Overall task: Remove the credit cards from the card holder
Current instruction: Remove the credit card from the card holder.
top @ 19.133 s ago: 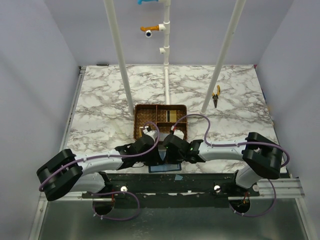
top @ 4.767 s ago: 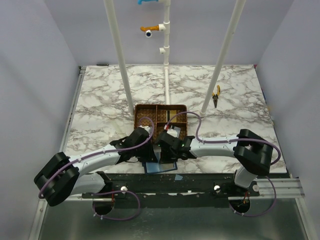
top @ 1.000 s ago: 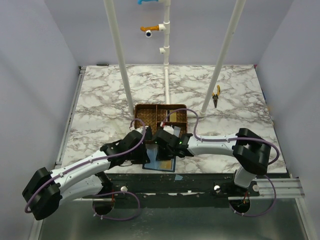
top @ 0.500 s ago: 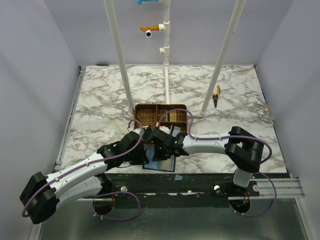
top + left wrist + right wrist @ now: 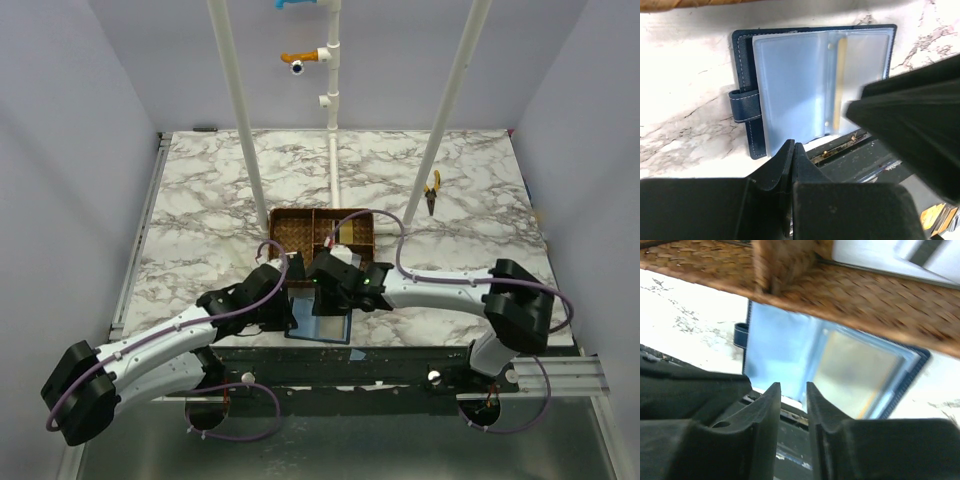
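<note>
Spanning a booth with plain pale walls, a grey-veined marble table (image 5: 200, 220) carries white upright poles (image 5: 237, 110), yellow-handled pliers (image 5: 431, 192) far right, and a brown wicker tray (image 5: 290, 213) with dividers at centre. One tan card (image 5: 343, 232) lies in the tray's right rear compartment. The card holder (image 5: 790, 75), navy with a strap tab, lies open and flat at the table's near edge, just in front of the tray, clear sleeves upward. One pale tan credit card (image 5: 840, 80) lies flat in a sleeve pocket on its right half. Both arms reach low and inward from their bases, wrists meeting over the holder. Left gripper (image 5: 792, 146): fingers pressed together with nothing between them, tips at the sleeve's near edge; whether they touch it cannot be told. Right gripper (image 5: 793, 390): fingers parted by a narrow gap, nothing held, poised above the holder beside the tray's wall.
</note>
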Action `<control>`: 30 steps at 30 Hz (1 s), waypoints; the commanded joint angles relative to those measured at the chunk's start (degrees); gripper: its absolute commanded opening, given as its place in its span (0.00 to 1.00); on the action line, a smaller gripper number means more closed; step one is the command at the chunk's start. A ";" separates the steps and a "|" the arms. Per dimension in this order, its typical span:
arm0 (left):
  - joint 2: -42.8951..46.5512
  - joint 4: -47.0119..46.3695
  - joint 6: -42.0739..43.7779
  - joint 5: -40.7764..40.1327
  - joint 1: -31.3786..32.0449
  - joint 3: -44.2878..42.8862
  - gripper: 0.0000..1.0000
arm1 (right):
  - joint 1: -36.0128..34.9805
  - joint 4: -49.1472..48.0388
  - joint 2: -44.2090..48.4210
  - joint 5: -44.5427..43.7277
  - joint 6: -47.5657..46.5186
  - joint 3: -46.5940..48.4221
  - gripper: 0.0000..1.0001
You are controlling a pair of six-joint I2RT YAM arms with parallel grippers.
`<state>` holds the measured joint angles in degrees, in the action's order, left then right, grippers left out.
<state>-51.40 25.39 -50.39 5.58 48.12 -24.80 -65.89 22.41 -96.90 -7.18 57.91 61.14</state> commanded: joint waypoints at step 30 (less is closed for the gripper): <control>-8.99 -8.45 -4.95 -3.95 1.62 5.70 0.00 | 0.01 -0.98 2.85 -3.44 5.98 -11.13 0.39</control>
<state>-59.68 15.51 -54.46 0.91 48.60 -21.52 -65.89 21.96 -92.20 -10.70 62.83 51.44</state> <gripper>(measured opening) 0.008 0.378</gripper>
